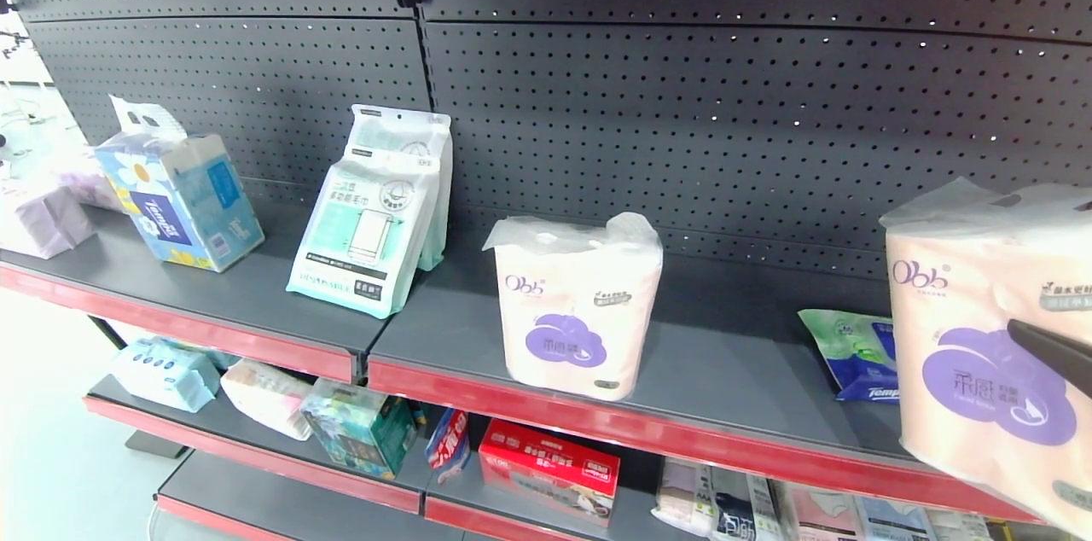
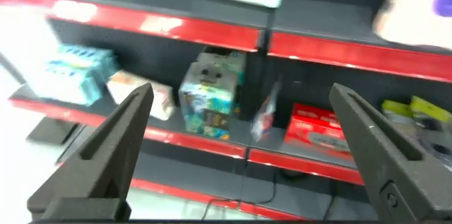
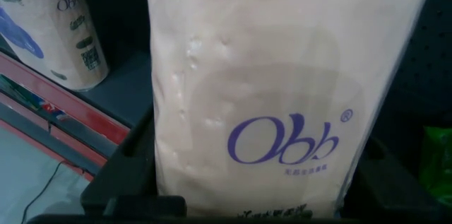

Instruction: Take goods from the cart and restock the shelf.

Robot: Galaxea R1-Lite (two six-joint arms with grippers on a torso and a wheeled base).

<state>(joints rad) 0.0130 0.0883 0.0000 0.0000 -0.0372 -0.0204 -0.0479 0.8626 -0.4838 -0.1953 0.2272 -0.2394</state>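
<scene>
Middle shelf, right of centre: bare board between standing tissue-roll pack and flat wipes packet; held tissue-roll pack at right edge fronts the packet; pegboard panel closes the rear.

Red box near green carton; blue tissue box far left

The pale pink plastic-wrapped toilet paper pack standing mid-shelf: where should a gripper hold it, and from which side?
Probably across the two side faces of the pale pink toilet paper pack, at mid-height, coming from the front. It stands upright near the dark grey metal shelf's red edge, with bare shelf on both sides; its crumpled top wrap looks loose.
</scene>
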